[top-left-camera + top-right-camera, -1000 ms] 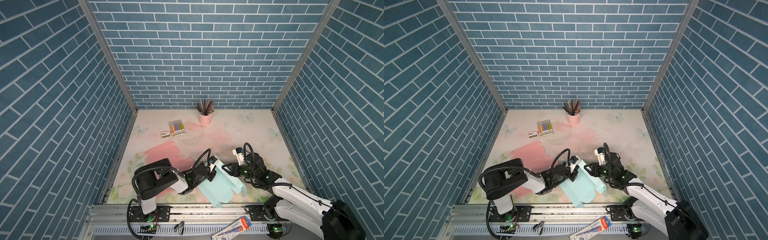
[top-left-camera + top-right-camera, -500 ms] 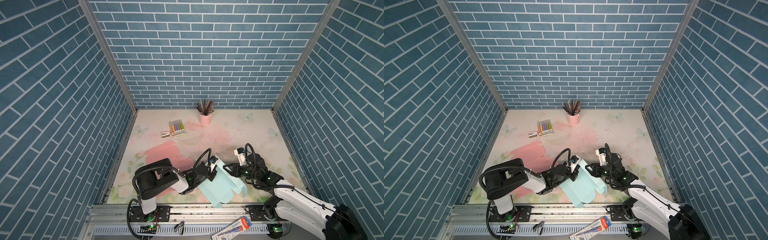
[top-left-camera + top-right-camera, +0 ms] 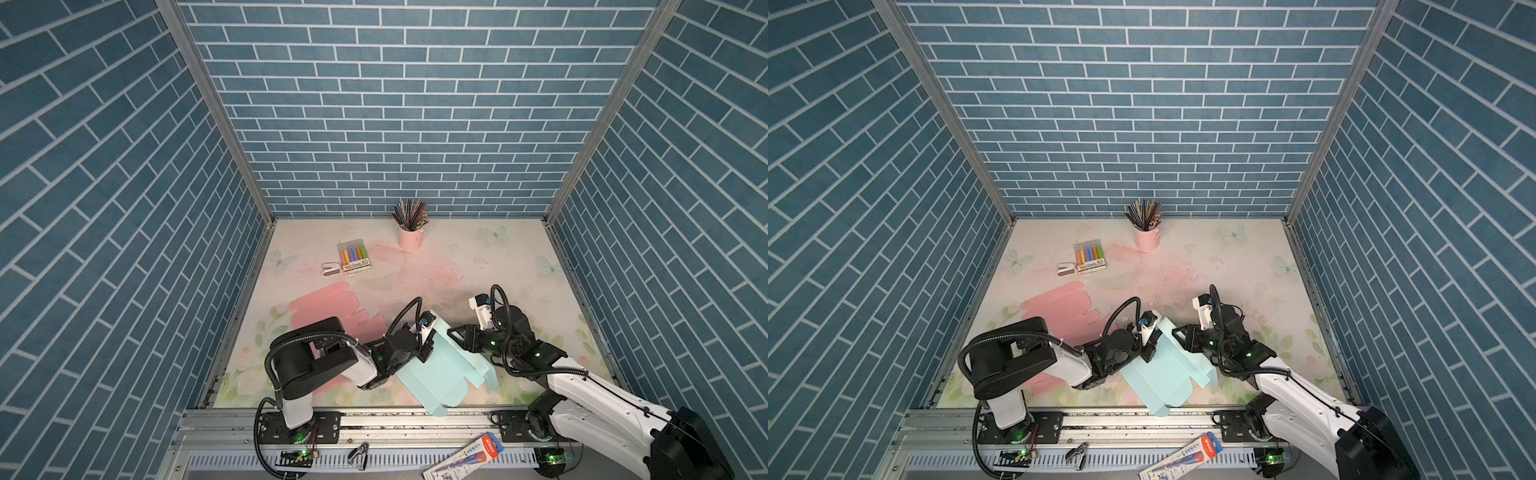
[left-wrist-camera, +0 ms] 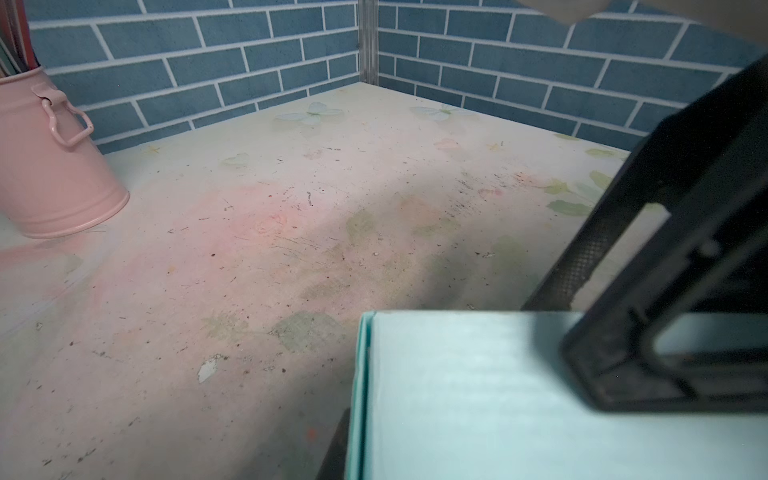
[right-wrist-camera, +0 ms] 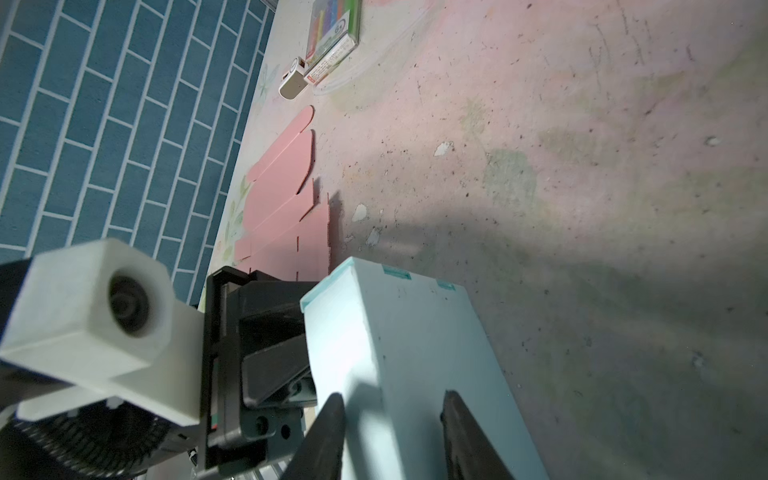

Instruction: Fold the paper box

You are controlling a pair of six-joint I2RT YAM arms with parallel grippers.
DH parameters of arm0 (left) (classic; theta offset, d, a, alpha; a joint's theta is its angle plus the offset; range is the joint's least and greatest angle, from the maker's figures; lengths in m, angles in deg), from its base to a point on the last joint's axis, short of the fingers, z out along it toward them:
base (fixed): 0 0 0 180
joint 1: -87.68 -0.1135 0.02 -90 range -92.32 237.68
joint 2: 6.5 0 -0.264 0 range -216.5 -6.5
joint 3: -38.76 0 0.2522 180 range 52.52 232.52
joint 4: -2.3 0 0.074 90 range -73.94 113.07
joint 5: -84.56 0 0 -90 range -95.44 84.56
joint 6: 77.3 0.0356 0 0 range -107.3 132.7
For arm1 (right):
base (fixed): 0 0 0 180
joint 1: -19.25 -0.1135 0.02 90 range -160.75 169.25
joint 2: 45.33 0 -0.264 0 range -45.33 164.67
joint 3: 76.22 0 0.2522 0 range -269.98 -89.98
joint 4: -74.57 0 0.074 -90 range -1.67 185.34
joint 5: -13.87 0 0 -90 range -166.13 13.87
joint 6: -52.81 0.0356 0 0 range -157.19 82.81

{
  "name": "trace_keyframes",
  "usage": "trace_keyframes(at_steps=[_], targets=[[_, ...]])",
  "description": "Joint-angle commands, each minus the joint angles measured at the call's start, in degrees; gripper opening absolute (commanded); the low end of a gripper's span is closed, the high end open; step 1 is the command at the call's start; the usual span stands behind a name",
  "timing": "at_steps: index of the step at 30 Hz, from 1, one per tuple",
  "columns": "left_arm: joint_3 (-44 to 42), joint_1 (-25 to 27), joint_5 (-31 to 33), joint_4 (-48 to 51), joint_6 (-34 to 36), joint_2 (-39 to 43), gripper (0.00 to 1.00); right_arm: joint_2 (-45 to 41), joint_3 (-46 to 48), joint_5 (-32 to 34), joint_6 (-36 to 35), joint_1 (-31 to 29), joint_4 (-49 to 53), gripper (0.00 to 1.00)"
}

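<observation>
Left jaws: narrow. In the left wrist view one black finger [image 4: 582, 262] of the left gripper [image 3: 428, 352] lies on the top panel of the light-blue paper box [image 3: 440, 374]. A dark shape shows just past that panel's edge. Whether the jaws pinch the panel I cannot tell.
Right jaws: partly apart. In the right wrist view the right gripper [image 5: 390, 399] has two dark fingers [image 5: 328, 432] over the box's top panel. Blue card shows between them, and the panel spreads wider than both.
Left arm's end: against the box's far left corner in both top views.
Right arm's end: at the box's far right corner, opposite.
Box: partly formed, with its far end raised and loose flaps along its right side. It lies slanted on the floral table mat [image 3: 478, 266], its near corner over the metal front rail [image 3: 374, 415].
Left of box: a pink flat box blank [image 3: 328, 307], partly under the left arm.
Beyond box: a marker pack [image 3: 354, 257] well apart from it, with a small white-and-grey item [image 3: 331, 269] just beside the pack.
Farthest from box: a pink pencil pot [image 3: 409, 239] by the back wall.
</observation>
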Motion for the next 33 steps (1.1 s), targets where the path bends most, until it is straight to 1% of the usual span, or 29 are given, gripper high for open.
trace_keyframes(at_steps=[1, 6, 12, 15, 20, 23, 24, 29, 33], targets=[[-0.5, 0.4, 0.5, -3.0, -0.2, 0.6, 0.19, 0.4, -0.6, 1.5, -1.9, 0.5, 3.6, 0.39], [-0.2, 0.3, 1.0, -5.2, -1.3, 0.6, 0.18, 0.2, -0.1, 0.2, -0.8, 0.4, 2.7, 0.38], [-0.1, 0.3, 1.4, -5.4, -1.9, 0.5, 0.06, -0.8, 0.7, -1.5, 0.6, 0.4, 1.2, 0.37], [0.0, 0.3, 1.7, -5.1, -1.6, 0.5, 0.04, -0.6, 0.9, -2.6, 0.7, 0.4, 0.8, 0.36], [0.1, 0.3, 2.0, -4.9, -1.6, 0.2, 0.04, -1.6, 1.2, -2.5, 0.7, 0.5, 0.7, 0.35], [0.4, 0.4, 1.7, -4.5, -1.5, -0.2, 0.11, -2.2, 1.2, -1.6, 0.2, 0.5, 1.7, 0.35], [0.5, 0.4, 1.6, -4.5, -1.5, -0.4, 0.12, -2.3, 1.1, -1.2, 0.1, 0.4, 2.0, 0.35], [0.8, 0.3, 1.9, -4.4, -1.8, -0.7, 0.11, -2.9, 1.7, 0.1, -0.3, 0.5, 2.2, 0.35], [0.6, 0.4, 2.0, -4.5, -1.9, -0.6, 0.05, -3.0, 0.5, 1.5, -2.3, 0.5, 3.8, 0.37]])
